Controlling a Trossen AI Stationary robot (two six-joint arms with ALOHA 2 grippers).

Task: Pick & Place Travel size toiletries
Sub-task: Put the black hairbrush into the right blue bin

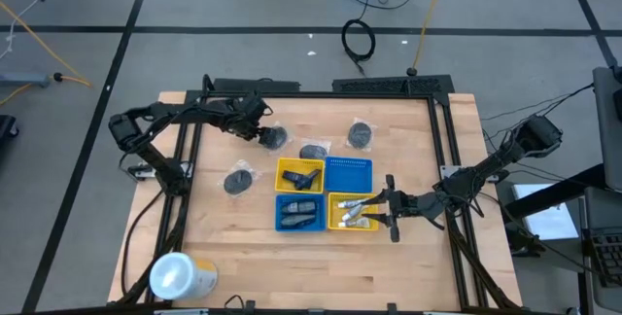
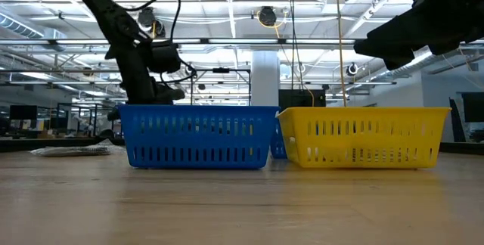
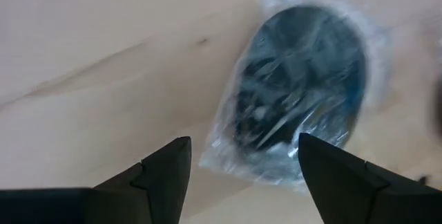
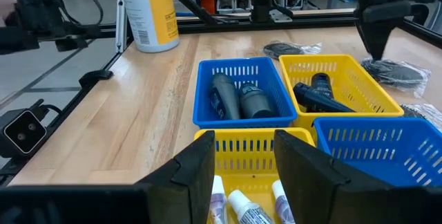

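Several dark grey round pieces in clear wrappers lie on the wooden table. One wrapped piece [image 1: 276,139] [image 3: 297,92] sits just ahead of my left gripper [image 1: 262,130] [image 3: 242,165], which hovers low over it, open and holding nothing. Others lie at the left [image 1: 238,180] and behind the trays [image 1: 313,152] [image 1: 361,135]. My right gripper [image 1: 377,208] [image 4: 245,162] hangs open over the near yellow tray [image 1: 340,223], where little white tubes [image 4: 242,207] [image 1: 356,208] lie. Grey bottles [image 4: 242,99] fill a blue tray [image 1: 299,211], and dark bottles [image 4: 321,92] lie in the other yellow tray [image 1: 299,174].
The second blue tray [image 1: 348,171] [image 4: 380,148] is in the far right corner of the block of trays. A large white-topped yellow cylinder [image 1: 182,276] [image 4: 148,10] stands near the front left corner. Black frame rails [image 1: 190,159] run along the table's sides.
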